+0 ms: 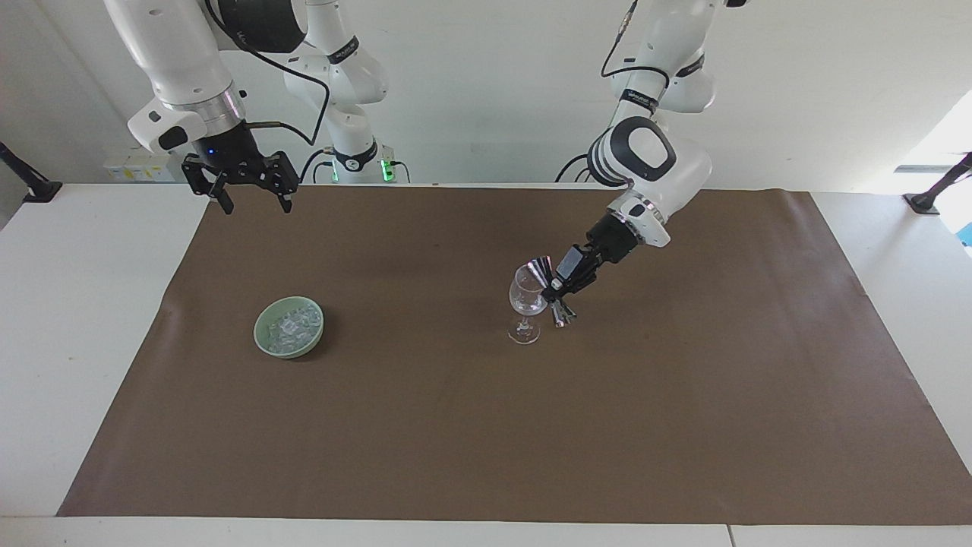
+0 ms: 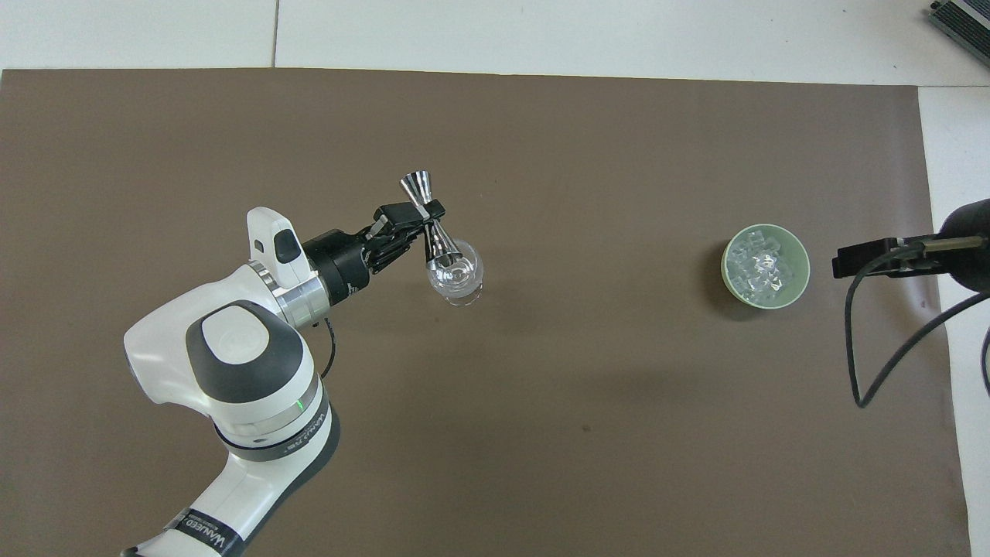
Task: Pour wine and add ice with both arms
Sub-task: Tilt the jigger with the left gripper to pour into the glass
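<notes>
A clear wine glass (image 1: 528, 295) (image 2: 458, 275) stands upright on the brown mat, toward the left arm's end of the table. My left gripper (image 1: 557, 287) (image 2: 428, 215) is shut on the waist of a silver jigger (image 1: 542, 268) (image 2: 439, 244). The jigger is tipped steeply, its lower cup over the glass's rim. No wine shows in the jigger or the glass. The ice (image 1: 292, 325) (image 2: 762, 264) lies heaped in a pale green bowl (image 1: 262, 338) (image 2: 727, 272) toward the right arm's end. My right gripper (image 1: 257, 205) hangs open and empty, high over the mat's edge, and waits.
The brown mat (image 1: 486, 425) (image 2: 541, 433) covers most of the white table (image 1: 91, 319). A black cable (image 2: 889, 363) loops down beside the right arm, near the bowl.
</notes>
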`<state>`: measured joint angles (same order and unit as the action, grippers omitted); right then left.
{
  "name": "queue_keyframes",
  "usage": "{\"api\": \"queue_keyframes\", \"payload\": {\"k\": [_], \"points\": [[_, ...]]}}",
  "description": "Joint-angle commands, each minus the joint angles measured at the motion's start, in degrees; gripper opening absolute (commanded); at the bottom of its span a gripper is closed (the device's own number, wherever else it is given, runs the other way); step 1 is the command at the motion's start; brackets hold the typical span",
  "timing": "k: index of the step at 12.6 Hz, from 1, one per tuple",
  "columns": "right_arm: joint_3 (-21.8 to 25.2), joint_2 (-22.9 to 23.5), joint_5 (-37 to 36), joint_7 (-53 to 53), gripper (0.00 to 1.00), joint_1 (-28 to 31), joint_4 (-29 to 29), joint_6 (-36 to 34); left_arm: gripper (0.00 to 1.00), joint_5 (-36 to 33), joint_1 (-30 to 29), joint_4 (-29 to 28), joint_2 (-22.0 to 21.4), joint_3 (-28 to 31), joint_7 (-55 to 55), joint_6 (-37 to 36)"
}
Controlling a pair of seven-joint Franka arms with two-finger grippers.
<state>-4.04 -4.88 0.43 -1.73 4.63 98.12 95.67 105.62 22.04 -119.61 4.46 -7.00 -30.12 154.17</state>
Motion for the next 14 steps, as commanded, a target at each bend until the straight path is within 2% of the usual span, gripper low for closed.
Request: {"api": "queue_keyframes", "payload": {"k": [1,14], "points": [[0.0,-1.4,0.9,-1.6,1.00,0.4,1.3,-0.2,0.00,-0.1,0.1,0.5,-0.7,0.1,-0.8,-0.3],[0.0,-1.3,0.9,-1.6,1.00,0.4,1.3,-0.2,0.00,0.7,0.5,1.9,0.1,0.1,-3.8,-0.3]]}}
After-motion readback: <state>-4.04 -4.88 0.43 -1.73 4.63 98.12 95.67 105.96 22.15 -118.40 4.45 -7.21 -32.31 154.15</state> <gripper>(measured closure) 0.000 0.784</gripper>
